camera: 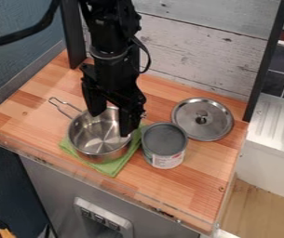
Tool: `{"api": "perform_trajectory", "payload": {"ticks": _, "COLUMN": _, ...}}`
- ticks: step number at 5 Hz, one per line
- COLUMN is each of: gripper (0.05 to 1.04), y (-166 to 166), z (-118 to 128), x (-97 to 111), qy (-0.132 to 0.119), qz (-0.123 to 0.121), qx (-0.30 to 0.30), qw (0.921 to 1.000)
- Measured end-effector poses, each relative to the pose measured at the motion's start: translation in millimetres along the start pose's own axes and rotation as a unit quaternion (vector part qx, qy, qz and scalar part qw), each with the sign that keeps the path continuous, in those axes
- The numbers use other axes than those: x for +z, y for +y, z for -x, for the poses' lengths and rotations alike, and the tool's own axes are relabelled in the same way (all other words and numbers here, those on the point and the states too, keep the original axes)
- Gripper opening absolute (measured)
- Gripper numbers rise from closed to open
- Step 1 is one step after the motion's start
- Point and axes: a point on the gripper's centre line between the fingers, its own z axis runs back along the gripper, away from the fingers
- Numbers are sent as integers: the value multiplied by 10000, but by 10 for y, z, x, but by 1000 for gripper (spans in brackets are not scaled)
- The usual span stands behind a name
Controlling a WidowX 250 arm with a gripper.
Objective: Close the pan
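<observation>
We see the gripper (111, 124) wide open and empty over the uncovered pan (93, 155), which sits on a green cloth (113, 169), perhaps against sliding, near the table's (191, 188) front edge. The lid (216, 125) lies knob-up near the back-right corner, handy for pinching; a can (163, 140) between them obstructs low carrying.

I have my gripper (111, 124) over the uncovered metal pan (94, 135), its fingers spread apart. The pan sits on a green cloth (114, 168), just beside a can (165, 140); I see the lid (217, 122) lying knob up on the wooden counter (193, 195).
</observation>
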Motion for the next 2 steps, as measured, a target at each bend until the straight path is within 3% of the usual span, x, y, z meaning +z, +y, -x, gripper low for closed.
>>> {"api": "perform_trajectory", "payload": {"ticks": 1, "gripper": 1000, "y": -15, "z": 16, "x": -70, "qy": 139, "qz": 42, "qx": -4, "qw": 9999}}
{"api": "perform_trajectory", "payload": {"ticks": 2, "gripper": 1000, "y": -201, "z": -271, "x": -121, "qy": 211, "qz": 71, "qx": -387, "qw": 9990}}
